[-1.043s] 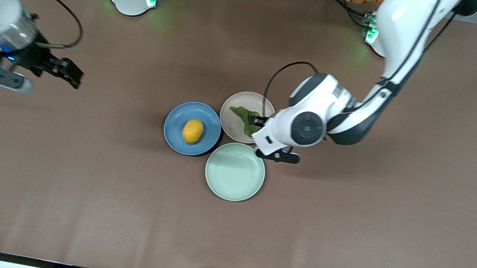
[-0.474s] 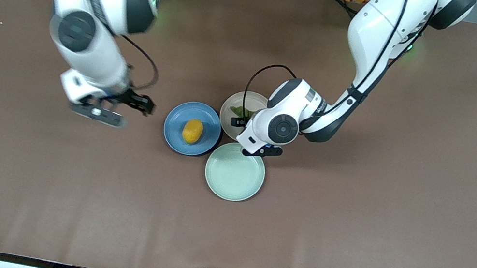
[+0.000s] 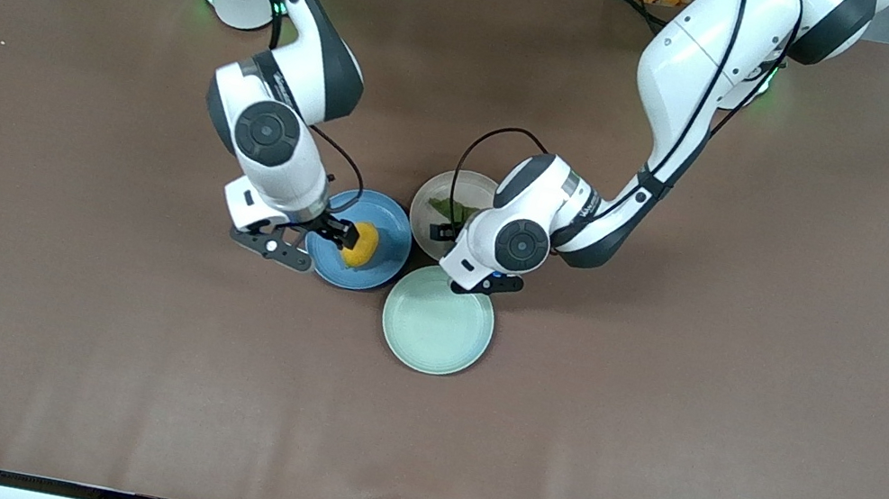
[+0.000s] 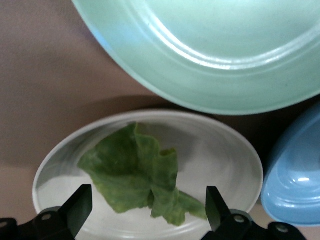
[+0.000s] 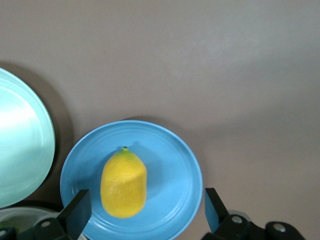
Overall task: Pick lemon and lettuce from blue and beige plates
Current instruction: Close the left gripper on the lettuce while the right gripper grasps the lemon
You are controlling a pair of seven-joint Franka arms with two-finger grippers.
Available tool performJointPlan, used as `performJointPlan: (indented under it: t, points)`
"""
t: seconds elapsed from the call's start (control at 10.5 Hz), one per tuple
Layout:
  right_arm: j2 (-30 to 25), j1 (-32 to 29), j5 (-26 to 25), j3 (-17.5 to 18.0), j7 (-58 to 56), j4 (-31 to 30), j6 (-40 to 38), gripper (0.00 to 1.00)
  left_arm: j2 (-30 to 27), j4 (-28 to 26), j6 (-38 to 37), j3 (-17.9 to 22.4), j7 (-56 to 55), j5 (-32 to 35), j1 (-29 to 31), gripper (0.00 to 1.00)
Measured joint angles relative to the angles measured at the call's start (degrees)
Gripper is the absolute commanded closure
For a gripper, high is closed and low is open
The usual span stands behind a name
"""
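Note:
The lemon [image 3: 362, 245] lies on the blue plate [image 3: 391, 224]; in the right wrist view the lemon [image 5: 124, 184] rests on that plate [image 5: 175, 170]. My right gripper [image 3: 341, 232] is open, still high above the table by the blue plate, jaws not yet down around the lemon [image 5: 145, 212]. The lettuce [image 3: 451, 210] lies in the beige plate [image 3: 466, 181]. My left gripper [image 3: 448, 231] is open just above it; the left wrist view shows the leaf [image 4: 140, 175] between the open jaws [image 4: 147, 212], untouched.
A pale mint-green plate [image 3: 437, 321] sits nearer the front camera, touching the other two plates. It also shows in the left wrist view [image 4: 225, 50] and the right wrist view [image 5: 20, 140]. Brown table surface [image 3: 653, 414] surrounds the plates.
My right arm has swung in from its end of the table to the blue plate and lemon. My left gripper shifted slightly farther over the beige plate.

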Motion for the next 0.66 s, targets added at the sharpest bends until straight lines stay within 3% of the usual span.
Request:
performJointPlan:
  t: [0.38,0.66]
  points:
    - [4.3,2.2,0.0,0.2,2.9,0.0,4.7,0.0,0.9,0.0,0.9,0.1,-0.7,-0.3,0.2,0.73]
    - [6.3,3.1,0.0,0.7,4.3,0.0,5.8,0.06,0.9,0.4,0.9,0.2,-1.1,-0.4,0.2,0.97]
